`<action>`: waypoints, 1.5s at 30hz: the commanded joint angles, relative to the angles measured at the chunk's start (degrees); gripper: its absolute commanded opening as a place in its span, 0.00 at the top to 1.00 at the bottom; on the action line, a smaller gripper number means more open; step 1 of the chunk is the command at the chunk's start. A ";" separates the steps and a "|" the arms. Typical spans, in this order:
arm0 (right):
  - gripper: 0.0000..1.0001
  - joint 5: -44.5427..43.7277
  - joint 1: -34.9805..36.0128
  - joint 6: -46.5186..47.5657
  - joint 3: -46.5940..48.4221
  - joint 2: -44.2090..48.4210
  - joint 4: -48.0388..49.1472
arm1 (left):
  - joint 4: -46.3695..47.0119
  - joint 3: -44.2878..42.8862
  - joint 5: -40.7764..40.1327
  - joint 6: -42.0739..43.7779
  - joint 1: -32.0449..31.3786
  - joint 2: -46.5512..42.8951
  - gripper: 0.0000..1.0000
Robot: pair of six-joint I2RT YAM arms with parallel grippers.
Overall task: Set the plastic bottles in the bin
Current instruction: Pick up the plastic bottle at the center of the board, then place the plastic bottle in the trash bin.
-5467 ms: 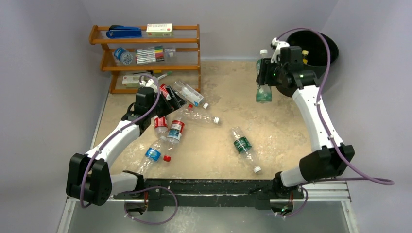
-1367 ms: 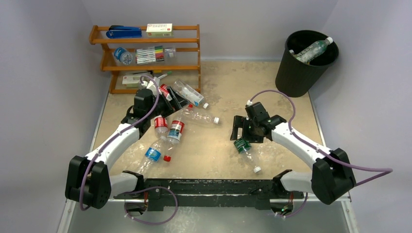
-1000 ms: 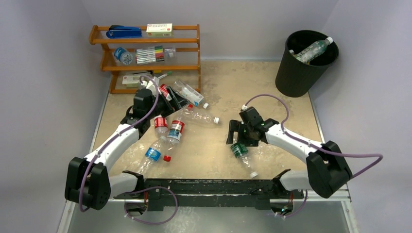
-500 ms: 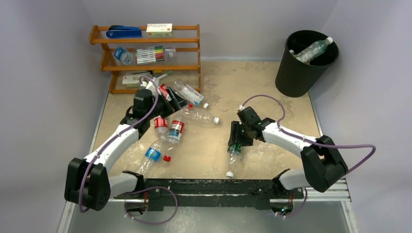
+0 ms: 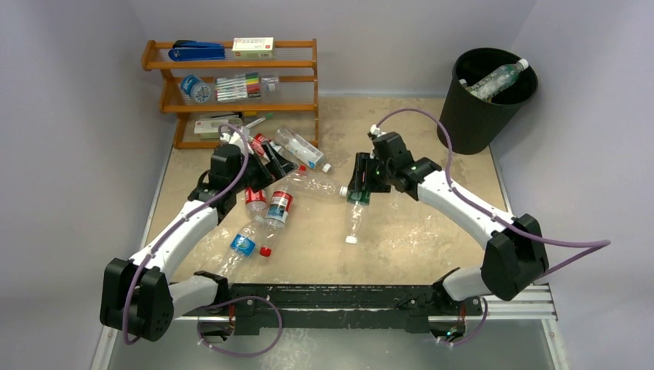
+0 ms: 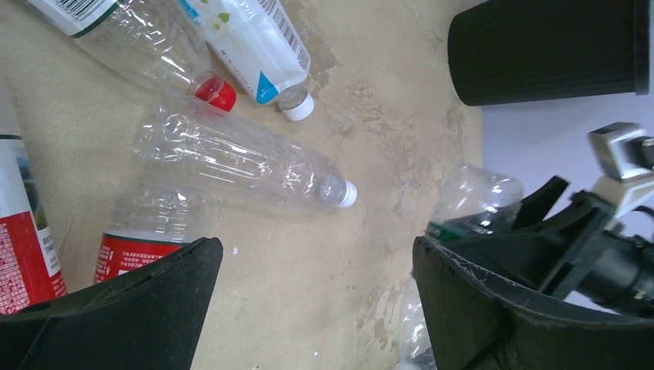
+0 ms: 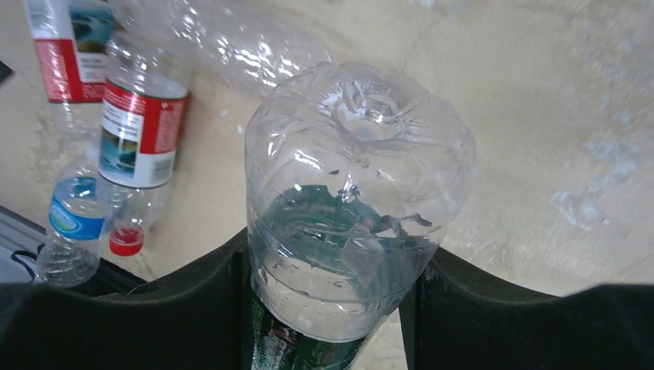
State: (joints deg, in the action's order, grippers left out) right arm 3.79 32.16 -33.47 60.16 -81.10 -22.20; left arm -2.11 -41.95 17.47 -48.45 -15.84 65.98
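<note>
My right gripper (image 5: 358,185) is shut on a clear bottle with a green label (image 5: 354,214), which hangs cap down above the middle of the table. In the right wrist view the black fingers (image 7: 208,293) press both sides of this bottle (image 7: 359,177). My left gripper (image 5: 271,163) hovers open over a pile of plastic bottles at the left: a clear one with a white cap (image 5: 318,184), a white-labelled one (image 5: 301,148), red-labelled ones (image 5: 279,203) and a blue-labelled one (image 5: 243,243). The black bin (image 5: 482,108) stands at the far right with a bottle (image 5: 499,77) inside.
A wooden shelf rack (image 5: 231,63) with a blue stapler, pens and boxes stands at the far left, just behind the bottle pile. The red cap (image 5: 264,251) of a red-labelled bottle lies near the blue-labelled bottle. Grey walls close in the table's left, far and right sides.
My right gripper closed on the green-labelled bottle, lifted it off the table and carried it away from the near edge; it now hangs cap down. The left arm has hardly moved.
</note>
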 commanded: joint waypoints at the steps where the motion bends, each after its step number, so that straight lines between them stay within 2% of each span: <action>1: 0.45 -0.62 -2.77 4.55 5.91 -0.11 -0.44 | -2.29 -0.95 -1.82 2.01 -0.25 -1.98 0.05; 13: 0.45 10.23 -19.89 11.33 18.36 -0.98 4.76 | -11.30 -6.01 -6.57 5.03 -0.20 -3.57 0.05; 25: 0.45 16.38 -32.75 10.34 42.01 -11.47 7.67 | -15.84 -10.94 -8.51 5.94 -0.25 -1.11 0.05; 35: 0.45 8.54 -40.03 12.20 58.83 -19.86 5.42 | -16.51 -10.19 -9.28 6.37 -0.25 -1.05 0.05; 45: 0.44 -3.01 -43.96 14.42 63.03 -21.27 10.34 | -12.39 -11.11 -7.20 6.56 -0.22 4.29 0.05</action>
State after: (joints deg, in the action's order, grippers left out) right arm 7.44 -10.74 -20.95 120.31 -103.88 -17.04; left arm -18.06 -50.59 9.17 -43.64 -15.84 68.47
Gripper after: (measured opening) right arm 0.582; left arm 0.949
